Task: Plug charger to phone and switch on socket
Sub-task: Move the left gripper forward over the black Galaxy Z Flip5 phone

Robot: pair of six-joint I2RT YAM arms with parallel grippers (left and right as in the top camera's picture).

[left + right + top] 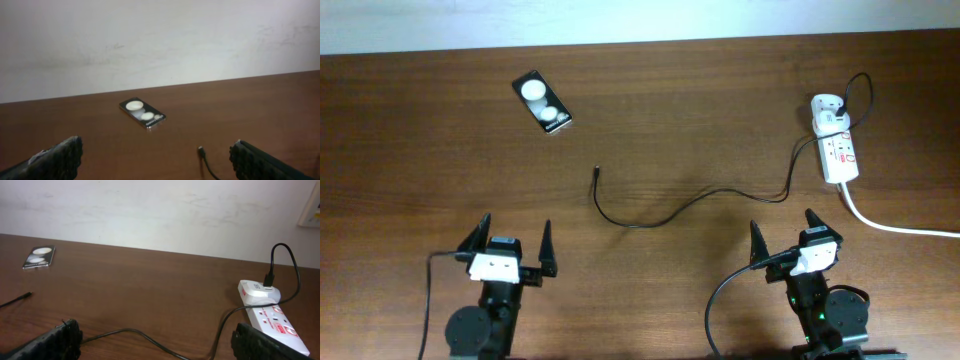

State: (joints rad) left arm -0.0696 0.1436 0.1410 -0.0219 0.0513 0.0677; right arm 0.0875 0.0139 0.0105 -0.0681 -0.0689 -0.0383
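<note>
The phone (pixel 542 102) lies flat at the table's back left, two white discs on its black face; it also shows as the phone (pixel 142 113) and the phone (pixel 39 257). The charger cable (pixel 660 218) snakes across the middle, its free plug tip (pixel 596 172) pointing toward the phone. Its far end rises to a white adapter (pixel 828 110) in the socket strip (pixel 839 148) at the right. My left gripper (pixel 512 244) stands open near the front left, nothing between its fingers. My right gripper (pixel 781 240) stands open near the front right, the cable (pixel 150 337) lying on the table in front of it.
The strip's thick white cord (pixel 900 228) runs off to the right edge. A white wall (pixel 160 40) rises behind the table's far edge. Bare brown wood (pixel 700 120) lies between the phone and the strip.
</note>
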